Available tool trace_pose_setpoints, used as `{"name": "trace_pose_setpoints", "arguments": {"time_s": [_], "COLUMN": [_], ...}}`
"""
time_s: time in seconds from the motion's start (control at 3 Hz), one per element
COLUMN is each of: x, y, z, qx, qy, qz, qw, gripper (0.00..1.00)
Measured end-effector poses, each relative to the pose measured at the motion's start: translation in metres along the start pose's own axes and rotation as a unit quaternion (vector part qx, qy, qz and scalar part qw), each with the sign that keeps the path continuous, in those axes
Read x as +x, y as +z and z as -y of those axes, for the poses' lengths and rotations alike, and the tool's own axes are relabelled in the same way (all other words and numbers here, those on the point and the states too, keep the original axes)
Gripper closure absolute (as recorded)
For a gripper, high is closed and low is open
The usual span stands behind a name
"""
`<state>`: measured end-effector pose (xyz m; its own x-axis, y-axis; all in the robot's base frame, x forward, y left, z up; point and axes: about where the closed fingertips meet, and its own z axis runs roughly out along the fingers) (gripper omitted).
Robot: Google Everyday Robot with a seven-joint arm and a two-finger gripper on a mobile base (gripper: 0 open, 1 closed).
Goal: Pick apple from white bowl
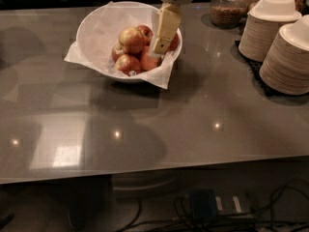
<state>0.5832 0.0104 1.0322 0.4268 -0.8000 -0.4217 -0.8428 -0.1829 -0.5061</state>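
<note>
The white bowl [99, 28], lined with crinkled white paper whose corners hang over the rim, stands at the back left of the grey table [203, 124]. It holds several apples. The palest apple [131, 38], yellow-gold with a red blush, lies on top near the middle. Smaller red-orange apples [128, 63] lie around it, and an all-red apple [175, 41] at the right is partly hidden. My gripper [157, 50] reaches down from the top of the camera view over the bowl's right half, just right of the pale apple, its tip above the apples.
Two tall stacks of white foam bowls [269, 30] [289, 62] stand at the right edge on a dark mat. A glass jar [229, 6] with brown contents stands at the back. Cables and a power strip [217, 204] lie on the floor below the table's front edge.
</note>
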Motion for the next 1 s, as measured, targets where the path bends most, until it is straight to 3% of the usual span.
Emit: {"name": "trace_pose_setpoints", "arguments": {"time_s": [0.67,1.0], "x": [0.006,0.020], "y": [0.050,0.072], "z": [0.050,0.063], "qx": [-0.001,-0.011], "qy": [-0.072,-0.083], "qz": [-0.017,-0.027], "qw": [0.9973,0.9962], "gripper": [0.00,0.00]}}
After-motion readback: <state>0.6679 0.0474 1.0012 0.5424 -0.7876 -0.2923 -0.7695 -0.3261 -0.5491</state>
